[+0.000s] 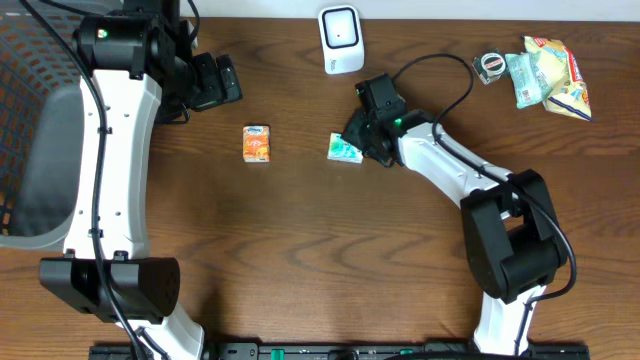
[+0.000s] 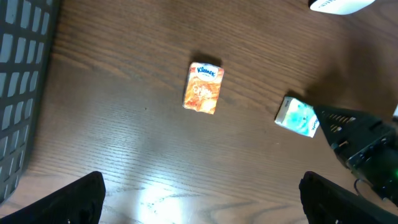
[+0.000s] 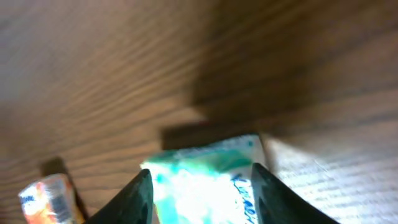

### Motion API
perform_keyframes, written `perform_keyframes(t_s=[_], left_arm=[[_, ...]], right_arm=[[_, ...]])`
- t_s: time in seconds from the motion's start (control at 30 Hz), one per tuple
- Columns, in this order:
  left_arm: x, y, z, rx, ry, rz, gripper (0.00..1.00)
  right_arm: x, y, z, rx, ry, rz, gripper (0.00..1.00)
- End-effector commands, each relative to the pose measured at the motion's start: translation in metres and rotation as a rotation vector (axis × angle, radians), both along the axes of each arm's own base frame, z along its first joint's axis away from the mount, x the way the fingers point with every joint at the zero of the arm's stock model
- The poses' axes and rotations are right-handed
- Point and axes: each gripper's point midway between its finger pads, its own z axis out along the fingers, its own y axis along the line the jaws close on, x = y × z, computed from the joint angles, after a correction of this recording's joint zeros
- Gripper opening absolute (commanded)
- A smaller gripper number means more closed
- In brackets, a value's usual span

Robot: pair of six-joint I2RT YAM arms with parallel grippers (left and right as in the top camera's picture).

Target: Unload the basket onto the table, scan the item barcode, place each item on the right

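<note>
**Right arm at grasp on tissue pack – seat the pinch first**

Right gripper [image 3: 202, 190] is low on the table, one finger on each side of the green tissue pack [image 3: 205, 171]. The pack sits between the fingertips. Can't tell if the pads are pressing it yet or just flanking it.

Left gripper [image 2: 205, 208] is spread wide and holds nothing. The orange Kleenex pack [image 2: 203, 87] lies ahead of it, untouched.

Advice: centre the pack between the pads and squeeze evenly, since soft wrap can slip or skew. Lift straight up, then turn the barcode face toward the white scanner [image 1: 341, 38] beyond the right gripper. Barcode side not visible.
</note>
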Motion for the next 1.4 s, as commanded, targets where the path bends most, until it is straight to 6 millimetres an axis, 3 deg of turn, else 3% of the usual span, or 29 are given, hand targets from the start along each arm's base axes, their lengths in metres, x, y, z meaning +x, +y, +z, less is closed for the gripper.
perform_keyframes(t_s=[0.0,0.13,0.27,0.33,0.5,0.73,0.87,0.97,1.2,1.37], left_arm=[[0.001,0.005,-0.001,0.015,0.004,0.005,0.98],[0.001,0.005,-0.001,0.015,0.004,0.005,0.98],[0.001,0.005,-0.001,0.014,0.004,0.005,0.98],[0.001,0.005,-0.001,0.014,0.004,0.005,0.98],[0.001,0.005,-0.001,0.014,0.004,0.005,0.98],[0.001,0.005,-0.001,0.014,0.004,0.005,0.98],[0.001,0.005,-0.001,0.014,0.004,0.005,0.98],[0.001,0.005,-0.001,0.014,0.004,0.005,0.98],[0.001,0.005,-0.001,0.014,0.004,0.005,0.98],[0.001,0.005,-0.001,0.014,0.004,0.005,0.98]], right_arm=[[-0.002,0.000,-0.002,0.050,0.026,0.042,0.47],[-0.021,0.028,0.007,0.237,0.114,0.149,0.60],[-0.038,0.032,0.004,0.266,0.193,0.172,0.77],[-0.047,0.030,-0.001,0.252,0.231,0.169,0.99],[-0.061,0.024,-0.007,0.227,0.297,0.158,0.99],[-0.053,0.011,-0.013,0.150,0.267,0.113,0.99],[-0.043,-0.004,-0.022,0.050,0.228,0.033,0.80],[-0.049,0.006,-0.027,0.096,0.274,0.016,0.73],[-0.060,0.022,-0.038,0.113,0.309,0.049,0.68],[-0.046,0.003,-0.042,0.028,0.254,-0.012,0.62]])
